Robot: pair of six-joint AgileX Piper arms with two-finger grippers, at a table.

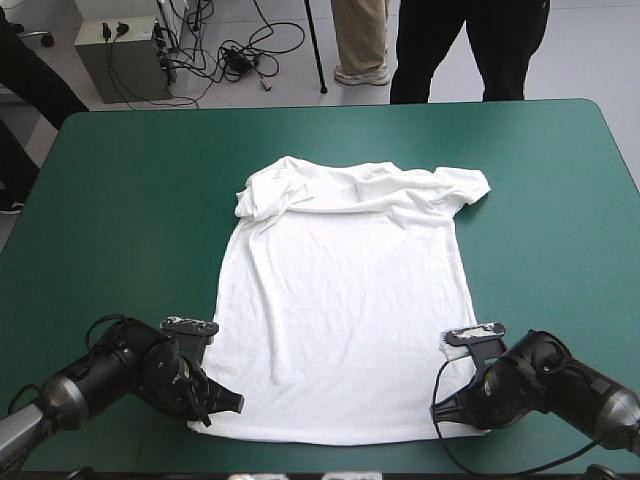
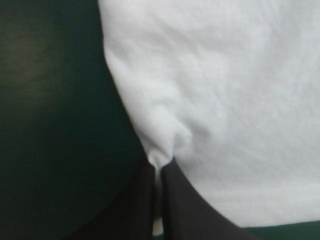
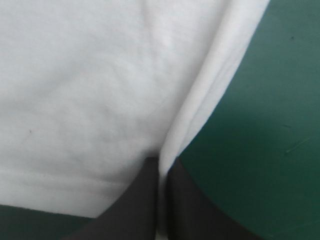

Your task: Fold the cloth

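Teal-green table (image 1: 110,200) bears our T-shirt (image 1: 340,300), spread flat at its middle. Our left gripper (image 1: 236,403) and right gripper (image 1: 445,411) each pinch a near hem corner, ready, we judge, to fold it forward.

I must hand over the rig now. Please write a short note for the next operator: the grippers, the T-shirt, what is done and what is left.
Left gripper: fingers shut on the T-shirt, at its near-left hem corner.
Right gripper: fingers shut on the near-right hem corner.
T-shirt: spread flat mid-table on the teal-green cover, hem toward the robot, collar end far and rumpled.
Done: shirt spread out, both hem corners pinched.
Left: no fold made yet; the likely next move is to carry the hem toward the collar.
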